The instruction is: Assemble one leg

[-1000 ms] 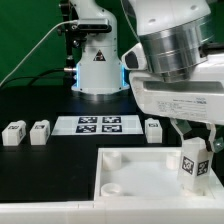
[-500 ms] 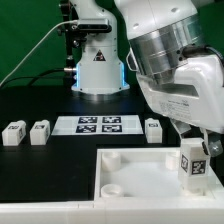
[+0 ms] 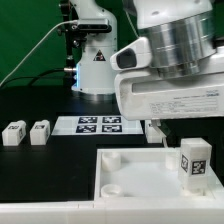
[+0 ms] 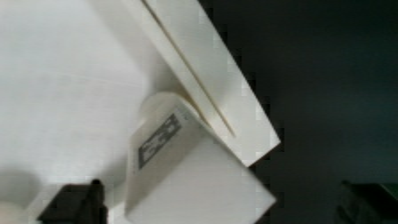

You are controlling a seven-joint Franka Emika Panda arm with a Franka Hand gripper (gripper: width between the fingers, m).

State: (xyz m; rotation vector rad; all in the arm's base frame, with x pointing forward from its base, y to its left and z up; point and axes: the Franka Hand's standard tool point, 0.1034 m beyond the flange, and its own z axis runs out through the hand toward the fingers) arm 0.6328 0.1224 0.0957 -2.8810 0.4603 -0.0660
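One leg (image 3: 193,163), a small white block with a black-and-white tag, stands upright in the white panel (image 3: 135,165) near its corner on the exterior view's right. My gripper (image 3: 186,129) hangs just above it. In the wrist view the leg (image 4: 187,165) sits between the two dark fingers (image 4: 71,205), which stand wide apart and clear of it, so the gripper (image 4: 217,205) is open. The panel's raised rim (image 4: 214,80) runs beside the leg. Two more legs (image 3: 13,133) (image 3: 39,131) lie on the black table at the exterior view's left. A third (image 3: 153,127) is half hidden behind my hand.
The marker board (image 3: 97,124) lies on the table behind the panel. The robot base (image 3: 97,65) stands at the back. A round socket (image 3: 113,186) shows in the panel's near corner on the exterior view's left.
My fingers were closed on the leg; now they have let go and the hand has turned and risen. The leg stays standing in the panel.
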